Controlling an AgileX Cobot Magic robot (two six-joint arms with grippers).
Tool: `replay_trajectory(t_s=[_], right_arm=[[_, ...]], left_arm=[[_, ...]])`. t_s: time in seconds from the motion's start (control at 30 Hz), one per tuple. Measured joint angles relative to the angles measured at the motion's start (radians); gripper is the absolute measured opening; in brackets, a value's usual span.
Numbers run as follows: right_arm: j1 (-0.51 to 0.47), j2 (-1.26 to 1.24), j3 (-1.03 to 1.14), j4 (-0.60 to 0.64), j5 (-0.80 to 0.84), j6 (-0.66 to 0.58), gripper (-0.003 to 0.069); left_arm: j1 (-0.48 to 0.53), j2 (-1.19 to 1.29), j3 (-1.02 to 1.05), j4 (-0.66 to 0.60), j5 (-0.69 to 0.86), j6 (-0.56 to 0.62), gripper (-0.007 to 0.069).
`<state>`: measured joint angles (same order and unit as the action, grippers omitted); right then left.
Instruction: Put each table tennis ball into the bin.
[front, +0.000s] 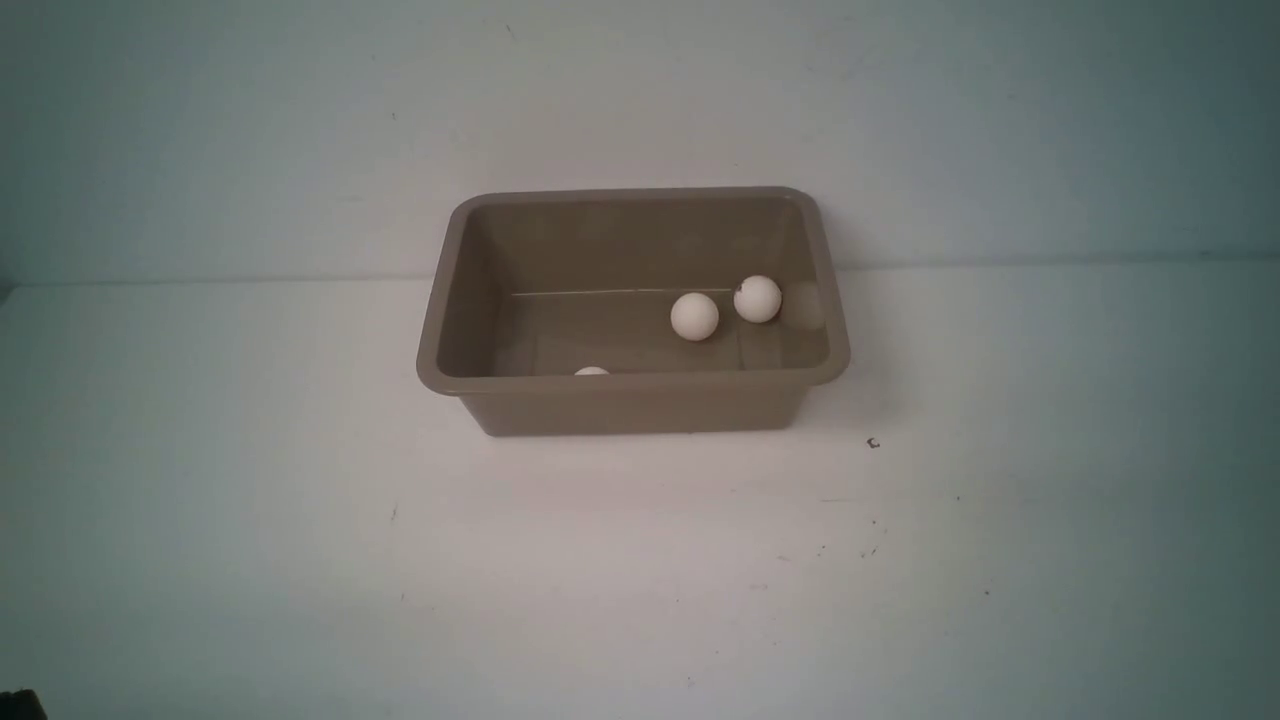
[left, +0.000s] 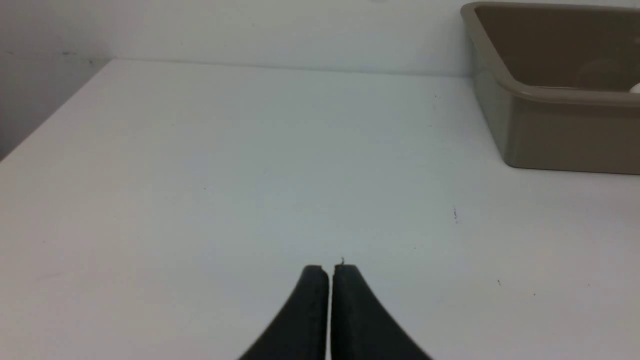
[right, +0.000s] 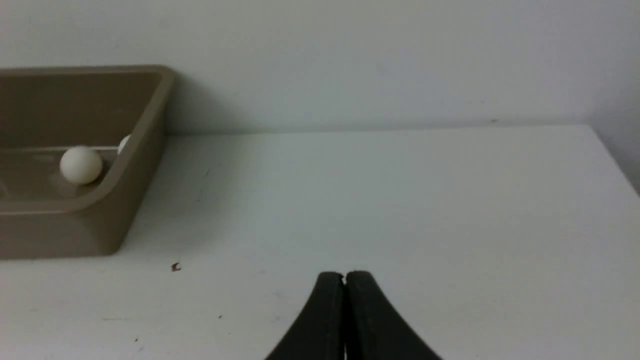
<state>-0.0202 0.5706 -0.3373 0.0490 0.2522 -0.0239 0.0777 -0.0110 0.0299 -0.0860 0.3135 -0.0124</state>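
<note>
The taupe bin (front: 455, 300) stands at the back middle of the white table. Inside it lie three off-white table tennis balls: one (front: 694, 316) on the floor right of centre, one (front: 757, 299) close to the right wall, and one (front: 591, 371) mostly hidden behind the near wall. In the right wrist view the bin (right: 135, 165) shows one ball (right: 80, 164) and a sliver of another (right: 123, 144). In the left wrist view the bin (left: 550, 135) shows a ball's edge (left: 635, 88). My left gripper (left: 330, 270) and right gripper (right: 344, 276) are shut and empty, well above bare table, away from the bin.
A white wall rises just behind the bin. The table's left edge (left: 50, 117) and its right edge (right: 615, 155) show in the wrist views. A small dark speck (front: 873, 443) lies on the table right of the bin.
</note>
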Motion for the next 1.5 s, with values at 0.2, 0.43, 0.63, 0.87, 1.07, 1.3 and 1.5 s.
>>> replay_trajectory(t_s=[0.2,0.43,0.63,0.87,1.07,1.3,1.5], right_arm=[[-0.049,-0.21,0.177,0.042,0.01,0.004,-0.0016],[-0.049,-0.377,0.356,0.084,0.001,0.004,-0.0016],[-0.049,-0.465,0.367,0.105,0.036,0.004,-0.0016],[-0.049,-0.569,0.364,0.108,0.117,0.004,-0.0016],[-0.049,-0.58,0.364,0.108,0.119,0.004,-0.0016],[-0.049,-0.58,0.362,0.108,0.122,0.004,-0.0016],[-0.049,-0.58,0.362,0.108,0.125,0.004,-0.0016]], left_arm=[[0.0,0.0,0.0,0.0,0.001,0.0,-0.0004],[0.0,0.0,0.0,0.0,0.001,0.0,-0.0004],[0.0,0.0,0.0,0.0,0.001,0.0,-0.0004],[0.0,0.0,0.0,0.0,0.002,0.0,-0.0004],[0.0,0.0,0.0,0.0,0.004,0.0,-0.0004],[0.0,0.0,0.0,0.0,0.004,0.0,-0.0004],[0.0,0.0,0.0,0.0,0.004,0.0,-0.0004]])
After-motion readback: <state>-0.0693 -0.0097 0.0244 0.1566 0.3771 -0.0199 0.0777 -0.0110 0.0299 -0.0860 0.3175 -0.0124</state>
